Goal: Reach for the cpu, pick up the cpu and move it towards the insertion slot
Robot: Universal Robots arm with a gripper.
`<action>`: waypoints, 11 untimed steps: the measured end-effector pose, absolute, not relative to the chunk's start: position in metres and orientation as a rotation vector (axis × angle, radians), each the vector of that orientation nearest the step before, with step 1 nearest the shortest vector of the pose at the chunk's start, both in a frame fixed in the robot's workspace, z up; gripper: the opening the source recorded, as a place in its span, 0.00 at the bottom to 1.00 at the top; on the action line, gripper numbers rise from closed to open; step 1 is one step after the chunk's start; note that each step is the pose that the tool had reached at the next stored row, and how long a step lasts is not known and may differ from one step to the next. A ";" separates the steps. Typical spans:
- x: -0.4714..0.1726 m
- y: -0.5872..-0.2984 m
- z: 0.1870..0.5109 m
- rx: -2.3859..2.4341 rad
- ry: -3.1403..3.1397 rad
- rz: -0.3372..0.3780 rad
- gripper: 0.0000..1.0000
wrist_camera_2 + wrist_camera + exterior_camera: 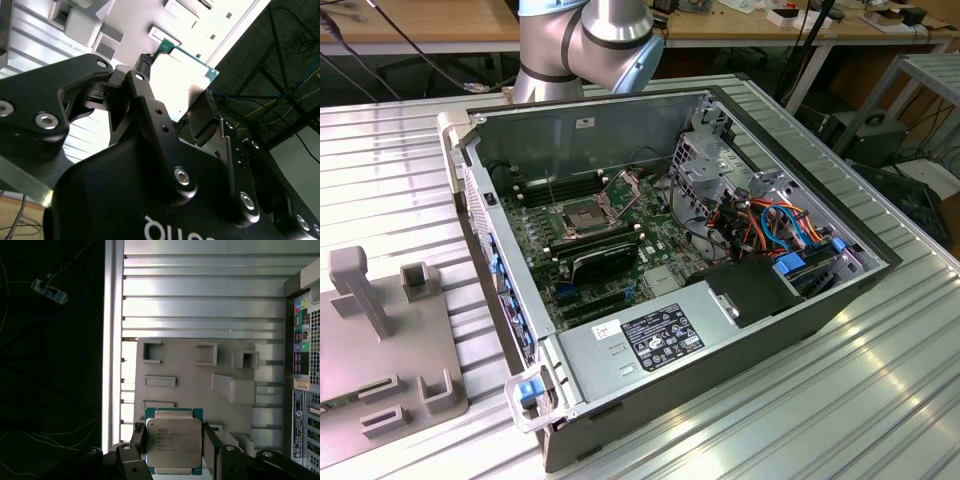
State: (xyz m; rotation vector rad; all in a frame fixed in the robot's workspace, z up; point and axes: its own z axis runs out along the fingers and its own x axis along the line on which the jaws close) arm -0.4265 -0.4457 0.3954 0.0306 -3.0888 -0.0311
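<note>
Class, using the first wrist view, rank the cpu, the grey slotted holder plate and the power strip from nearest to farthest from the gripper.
1. cpu: held in the gripper.
2. grey slotted holder plate: on the ribbed table, behind the chip.
3. power strip: beyond the table's edge, in the dark.

A ribbed metal table (880,400) carries 2 things: an open computer case (720,385) mid-frame, and a grey fixture plate (410,335) at lower left.

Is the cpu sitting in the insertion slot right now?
No, the cpu is clamped between the fingers of the gripper, above the grey fixture plate.
</note>
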 end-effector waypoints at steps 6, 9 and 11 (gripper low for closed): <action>-0.423 -0.446 0.395 0.031 -3.089 -0.031 0.55; -0.421 -0.446 0.395 0.031 -3.089 -0.031 0.55; -0.420 -0.446 0.395 0.031 -3.089 -0.031 0.55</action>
